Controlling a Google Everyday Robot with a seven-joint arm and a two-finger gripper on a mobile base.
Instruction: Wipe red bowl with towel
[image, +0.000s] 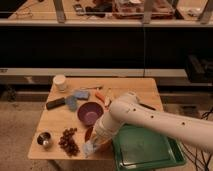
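The red bowl (88, 133) sits near the table's front edge, just in front of a purple bowl; only a sliver of its left rim shows, the rest is hidden under my arm. My gripper (94, 143) reaches in from the right and hangs low over the red bowl's front left side. It is shut on a pale blue-white towel (89, 148), which bunches below it at the table's front edge.
A purple bowl (90, 112) stands mid-table. Dark grapes (69, 140) and a small metal cup (44, 140) lie front left. A green tray (146, 149) is at the front right. A white cup (60, 81), blue sponges (76, 97), a black bar (55, 103) and orange items (101, 96) lie at the back.
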